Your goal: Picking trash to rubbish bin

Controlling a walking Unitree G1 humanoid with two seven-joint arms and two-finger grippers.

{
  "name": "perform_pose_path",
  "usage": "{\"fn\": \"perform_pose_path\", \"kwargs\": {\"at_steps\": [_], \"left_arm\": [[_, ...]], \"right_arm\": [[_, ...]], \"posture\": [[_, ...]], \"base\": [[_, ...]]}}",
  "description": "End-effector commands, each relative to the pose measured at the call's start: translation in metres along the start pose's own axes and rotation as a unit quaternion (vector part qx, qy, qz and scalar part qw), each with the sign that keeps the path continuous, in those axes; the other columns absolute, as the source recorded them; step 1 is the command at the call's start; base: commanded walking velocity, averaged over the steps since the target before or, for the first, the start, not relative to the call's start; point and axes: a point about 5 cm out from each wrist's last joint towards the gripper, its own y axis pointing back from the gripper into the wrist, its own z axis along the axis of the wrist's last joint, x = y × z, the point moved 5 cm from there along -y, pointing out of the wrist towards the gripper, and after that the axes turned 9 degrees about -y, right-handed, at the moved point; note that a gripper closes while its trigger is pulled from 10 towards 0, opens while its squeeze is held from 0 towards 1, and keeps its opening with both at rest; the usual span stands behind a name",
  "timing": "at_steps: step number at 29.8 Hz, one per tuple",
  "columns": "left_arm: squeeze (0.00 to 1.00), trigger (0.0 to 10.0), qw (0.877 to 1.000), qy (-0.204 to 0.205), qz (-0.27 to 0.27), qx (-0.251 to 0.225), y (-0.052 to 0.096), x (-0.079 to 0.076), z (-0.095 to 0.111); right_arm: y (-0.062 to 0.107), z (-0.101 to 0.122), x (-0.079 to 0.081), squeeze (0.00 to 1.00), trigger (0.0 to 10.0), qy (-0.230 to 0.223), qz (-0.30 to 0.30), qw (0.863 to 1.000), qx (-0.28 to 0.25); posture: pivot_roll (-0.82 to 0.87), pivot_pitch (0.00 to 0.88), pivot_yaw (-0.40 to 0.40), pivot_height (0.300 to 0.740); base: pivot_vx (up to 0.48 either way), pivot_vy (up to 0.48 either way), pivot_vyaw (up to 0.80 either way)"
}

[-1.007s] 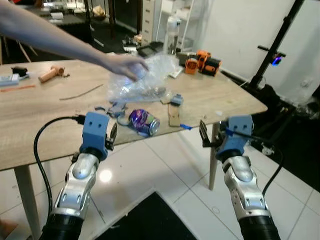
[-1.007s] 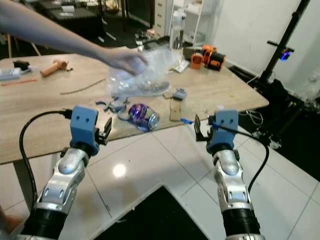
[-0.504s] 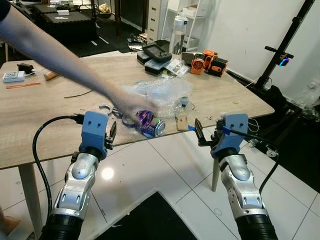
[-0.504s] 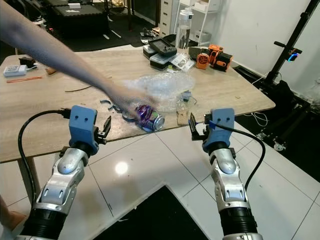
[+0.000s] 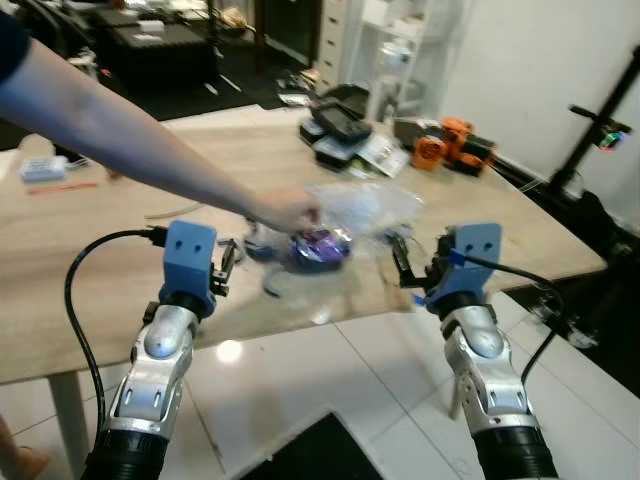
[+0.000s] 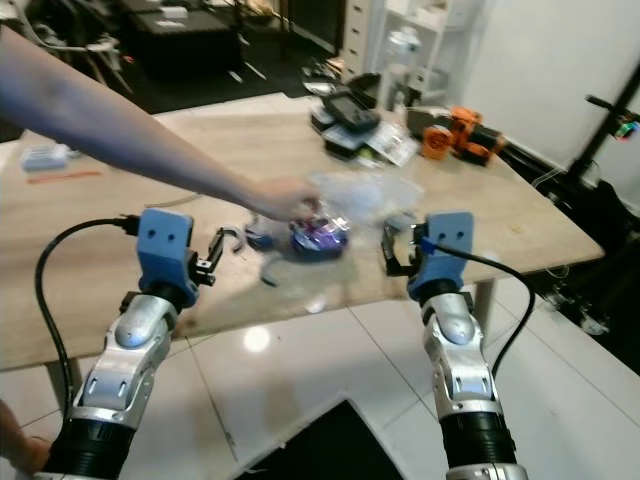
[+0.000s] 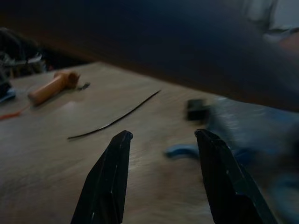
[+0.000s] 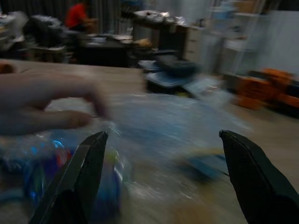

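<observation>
While a person's hand (image 5: pixel 290 212) touches the crushed can (image 5: pixel 320 246), both parted grippers, left (image 5: pixel 222 270) and right (image 5: pixel 405 268), wait nearby; light, dented, probably slippery, it suits a mid-body grasp.

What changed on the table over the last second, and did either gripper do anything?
The person's hand let go of the plastic bag, which it had held up, and came down to the purple can. The left gripper and right gripper stayed open, the left one now over the table.

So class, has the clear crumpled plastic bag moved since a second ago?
Yes. The clear crumpled plastic bag, held up then by the person's hand, now lies flat on the wooden table beside the purple can.
</observation>
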Motion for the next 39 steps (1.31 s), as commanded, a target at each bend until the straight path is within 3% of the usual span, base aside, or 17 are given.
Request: {"fn": "perform_pose_path", "kwargs": {"at_steps": [1, 17, 29, 39], "left_arm": [[0.0, 10.0, 1.0, 0.003, -0.01, 0.006, 0.002, -0.006, -0.004], [0.0, 10.0, 1.0, 0.001, -0.015, 0.007, 0.006, -0.003, -0.006], [0.0, 10.0, 0.999, -0.005, -0.034, 0.002, 0.003, -0.008, -0.004], [0.0, 10.0, 0.998, -0.017, -0.06, 0.003, 0.003, -0.012, -0.004]], "right_arm": [[0.004, -0.002, -0.01, 0.0, 10.0, 0.002, -0.012, 1.0, 0.006], [0.006, -0.006, -0.005, 0.0, 10.0, -0.004, -0.007, 1.0, 0.01], [0.001, -0.002, -0.024, 0.0, 10.0, 0.018, -0.042, 0.999, 0.011], [0.005, -0.016, -0.035, 0.0, 10.0, -0.011, -0.034, 0.997, 0.067]], "posture": [[-0.06, 0.044, -0.061, 0.74], [-0.05, 0.04, -0.06, 0.74], [-0.06, 0.039, -0.053, 0.74], [-0.06, 0.051, -0.049, 0.74]], "base": [[0.0, 0.0, 0.0], [0.0, 0.0, 0.0], [0.0, 0.0, 0.0], [0.0, 0.0, 0.0]]}}
